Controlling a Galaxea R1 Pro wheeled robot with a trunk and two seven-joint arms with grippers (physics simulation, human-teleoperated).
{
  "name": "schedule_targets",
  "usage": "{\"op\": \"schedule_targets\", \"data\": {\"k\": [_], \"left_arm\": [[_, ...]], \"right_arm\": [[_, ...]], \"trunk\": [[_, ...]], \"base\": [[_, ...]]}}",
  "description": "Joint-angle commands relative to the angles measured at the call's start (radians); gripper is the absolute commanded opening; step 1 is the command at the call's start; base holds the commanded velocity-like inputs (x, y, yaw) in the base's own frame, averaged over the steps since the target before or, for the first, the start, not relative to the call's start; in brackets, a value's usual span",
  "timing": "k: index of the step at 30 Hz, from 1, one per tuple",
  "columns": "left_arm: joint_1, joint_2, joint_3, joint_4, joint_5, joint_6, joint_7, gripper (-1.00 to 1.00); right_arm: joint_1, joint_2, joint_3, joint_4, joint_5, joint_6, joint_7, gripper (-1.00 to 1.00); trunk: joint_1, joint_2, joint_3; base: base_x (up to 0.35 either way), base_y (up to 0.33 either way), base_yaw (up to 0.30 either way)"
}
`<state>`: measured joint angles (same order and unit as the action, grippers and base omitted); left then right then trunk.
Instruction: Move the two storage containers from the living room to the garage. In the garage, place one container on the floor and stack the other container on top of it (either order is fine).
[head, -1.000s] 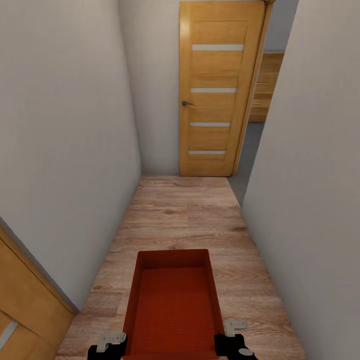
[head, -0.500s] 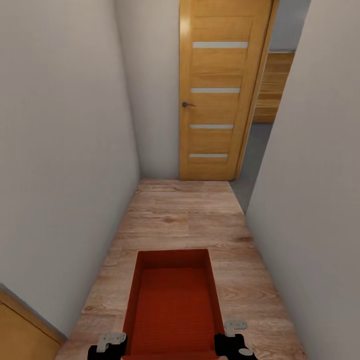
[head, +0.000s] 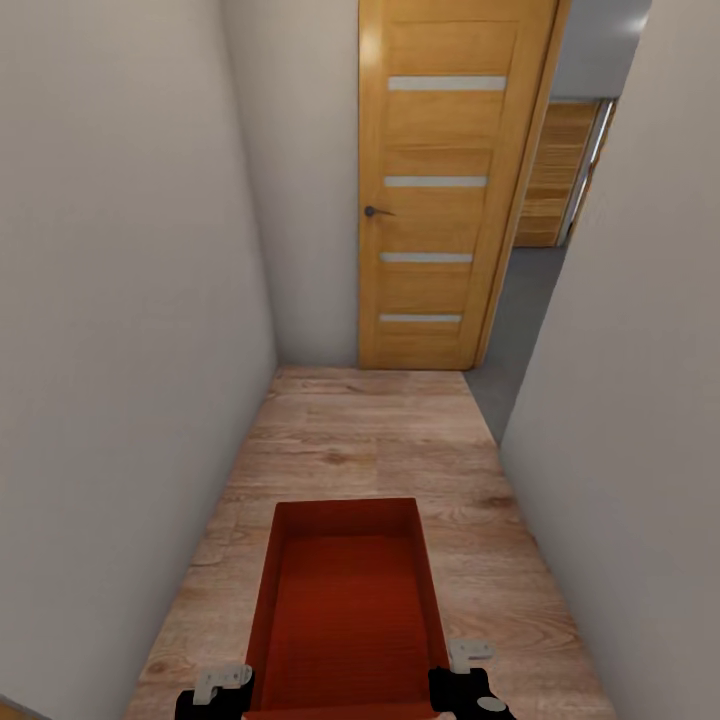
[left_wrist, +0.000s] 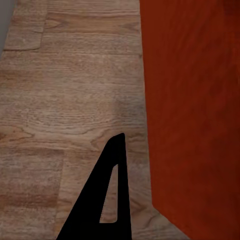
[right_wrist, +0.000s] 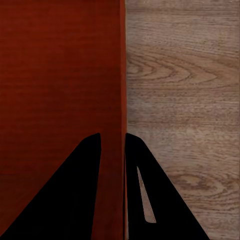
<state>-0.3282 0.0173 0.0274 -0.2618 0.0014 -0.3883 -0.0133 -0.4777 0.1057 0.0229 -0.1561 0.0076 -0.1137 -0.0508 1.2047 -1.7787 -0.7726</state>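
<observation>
Container: one orange-red storage container (head: 347, 610), open-topped, carried low in front of the robot above the wood-plank floor (head: 370, 440).
Right gripper (right_wrist: 113, 150): clenched on the container's right wall.
Left gripper (head: 222, 686): at the container's left wall; grip cannot be told.
Corridor: narrow, pale walls (head: 120, 300) close on both sides.
Far end: wooden door (head: 445, 190); grey floor (head: 525, 320) beyond, to its right.

head view high, facing down a corridor, both wrist views close, sharing the orange-red container (head: 345, 610)

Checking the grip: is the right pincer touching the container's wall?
Touching. In the right wrist view, the right pincer straddles the container wall, both fingers against it.
</observation>
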Motion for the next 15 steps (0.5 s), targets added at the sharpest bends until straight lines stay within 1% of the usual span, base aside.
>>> {"op": "schedule_targets", "data": {"k": [1,15], "left_arm": [[0.000,0.000,0.008,0.001,0.003,-0.003,0.001,-1.00],[0.000,0.000,0.008,0.001,0.003,-0.003,0.001,-1.00]], "right_arm": [[-0.001,0.000,-0.004,0.000,0.002,-0.003,-0.006,-1.00],[-0.001,0.000,-0.004,0.000,0.002,-0.003,-0.007,-1.00]], "trunk": [[0.001,0.000,-0.001],[0.001,0.000,-0.001]], "base": [[0.346,0.000,0.000],[0.346,0.000,0.000]]}}
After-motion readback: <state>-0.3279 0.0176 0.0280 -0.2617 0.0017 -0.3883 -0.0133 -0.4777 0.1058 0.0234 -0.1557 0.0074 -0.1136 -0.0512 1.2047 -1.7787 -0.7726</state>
